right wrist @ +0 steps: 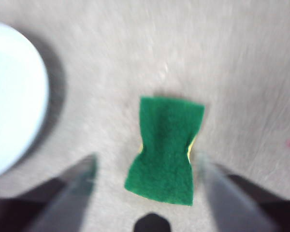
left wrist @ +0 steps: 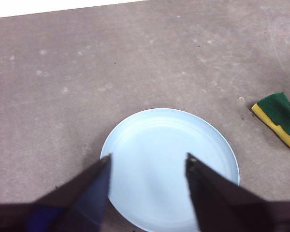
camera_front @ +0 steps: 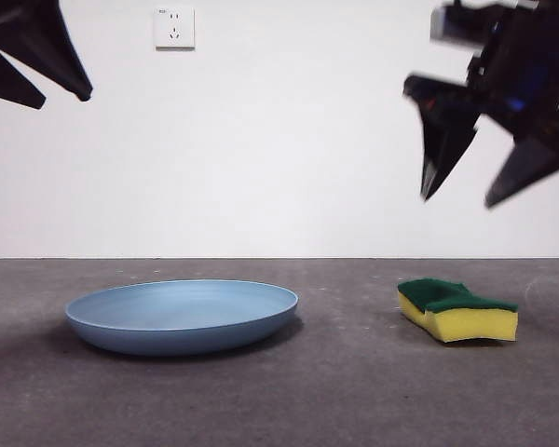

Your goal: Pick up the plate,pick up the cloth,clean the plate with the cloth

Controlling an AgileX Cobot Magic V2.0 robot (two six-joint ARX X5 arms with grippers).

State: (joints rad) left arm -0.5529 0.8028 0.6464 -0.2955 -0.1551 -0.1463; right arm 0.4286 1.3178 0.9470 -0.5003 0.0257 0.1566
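Observation:
The light-blue plate (camera_front: 182,315) lies flat on the grey table at the left; it also shows in the left wrist view (left wrist: 169,166) and at the edge of the right wrist view (right wrist: 12,96). The cloth, a yellow sponge with a green top (camera_front: 457,309), lies to the plate's right, green side up (right wrist: 165,149), and shows in the left wrist view (left wrist: 280,118). My left gripper (left wrist: 147,162) is open and empty high above the plate, at the top left of the front view (camera_front: 61,88). My right gripper (right wrist: 147,166) is open above the sponge (camera_front: 461,197), apart from it.
The grey table (camera_front: 354,391) runs back to a white wall with a wall socket (camera_front: 174,27).

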